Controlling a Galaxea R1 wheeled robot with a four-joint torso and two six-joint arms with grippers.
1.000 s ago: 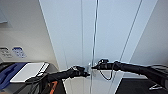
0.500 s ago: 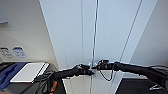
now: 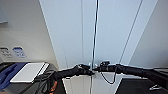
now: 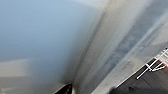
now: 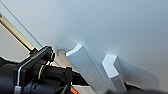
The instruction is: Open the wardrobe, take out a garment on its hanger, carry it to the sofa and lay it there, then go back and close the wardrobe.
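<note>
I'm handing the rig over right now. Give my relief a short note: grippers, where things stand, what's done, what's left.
Left gripper and right gripper: both at the handles beside the wardrobe centre seam; the left one's fingers are open; whether the right one's are open or shut cannot be told.
Wardrobe: doors closed, only the thin seam showing.
Done: robot is at the wardrobe, arms raised to the handles.
Left: open the doors, take out the garment on its hanger, lay it on the sofa, return and close the wardrobe.

Both arms extended forward, roughly level, converging at centre. Left tool (image 3: 88, 72) and right tool (image 3: 98, 68) tip to tip, nearly touching. Fingers of left open; finger state of right not discernible. Cable loop hangs below right wrist.
</note>
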